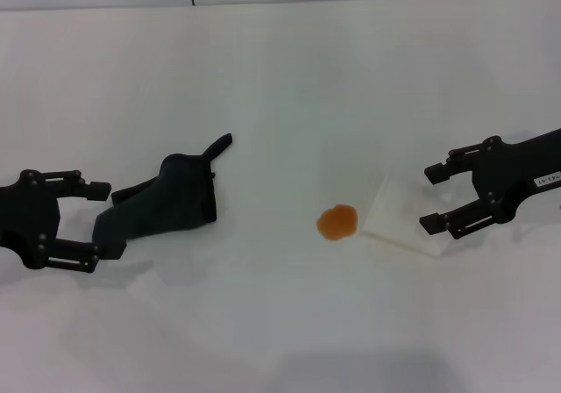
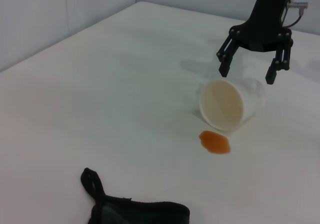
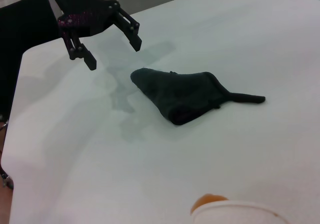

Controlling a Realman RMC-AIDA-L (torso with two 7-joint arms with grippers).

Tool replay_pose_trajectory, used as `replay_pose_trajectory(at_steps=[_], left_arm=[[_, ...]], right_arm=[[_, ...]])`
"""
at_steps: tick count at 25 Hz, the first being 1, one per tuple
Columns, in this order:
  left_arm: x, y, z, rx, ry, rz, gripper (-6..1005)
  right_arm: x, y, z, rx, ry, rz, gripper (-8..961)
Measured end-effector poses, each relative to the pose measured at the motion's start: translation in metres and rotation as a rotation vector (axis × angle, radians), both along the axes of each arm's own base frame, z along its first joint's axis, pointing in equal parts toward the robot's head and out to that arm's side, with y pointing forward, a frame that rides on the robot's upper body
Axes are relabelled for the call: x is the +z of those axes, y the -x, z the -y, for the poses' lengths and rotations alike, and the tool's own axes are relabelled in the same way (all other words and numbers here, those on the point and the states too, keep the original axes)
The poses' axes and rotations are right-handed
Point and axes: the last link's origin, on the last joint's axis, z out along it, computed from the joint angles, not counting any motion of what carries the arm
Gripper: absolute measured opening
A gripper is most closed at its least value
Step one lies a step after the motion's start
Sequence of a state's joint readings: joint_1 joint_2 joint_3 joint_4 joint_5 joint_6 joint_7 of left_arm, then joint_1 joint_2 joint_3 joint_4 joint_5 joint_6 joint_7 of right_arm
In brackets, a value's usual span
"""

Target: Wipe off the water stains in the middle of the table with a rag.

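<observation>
1. From the head view we see the white desk [image 1: 263, 68] with the dark rag [image 1: 166, 204] lying crumpled left of the middle, its thin tail pointing up and to the right. The orange-brown water stain [image 1: 337, 223] sits near the middle, well apart from the rag. Just to its right lies a white paper cup [image 1: 399, 217] tipped on its side. The left gripper [image 1: 98, 222] is spread wide at the rag's left end, holding nothing; whether a fingertip touches the cloth we cannot quite tell. The right gripper [image 1: 432, 197] is also wide, its fingers at the cup's right side.

2. From the left wrist view we see the cup [image 2: 227, 104] on its side, its mouth facing the stain [image 2: 215, 142]. The right gripper [image 2: 247, 74] hangs spread above the cup. The rag [image 2: 135, 211] lies nearer.

3. From the right wrist view we see the rag [image 3: 187, 94] flat on the desk [image 3: 280, 44], the left gripper [image 3: 112, 51] open beside it, and the stain [image 3: 207, 201] by the cup's rim [image 3: 240, 214].
</observation>
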State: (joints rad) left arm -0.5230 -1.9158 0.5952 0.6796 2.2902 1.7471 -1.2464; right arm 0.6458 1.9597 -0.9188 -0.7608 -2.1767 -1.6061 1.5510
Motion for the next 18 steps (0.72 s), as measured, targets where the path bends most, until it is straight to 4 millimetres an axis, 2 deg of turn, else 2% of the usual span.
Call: replay_pose_trajectory(at_steps=[18], left_arm=[[-0.0005,-0.0002,0.0001,0.001,0.001,0.001,874]], right_arm=[[0.0008,-0.0006,-0.0004,0.0,-0.002,0.003,841]])
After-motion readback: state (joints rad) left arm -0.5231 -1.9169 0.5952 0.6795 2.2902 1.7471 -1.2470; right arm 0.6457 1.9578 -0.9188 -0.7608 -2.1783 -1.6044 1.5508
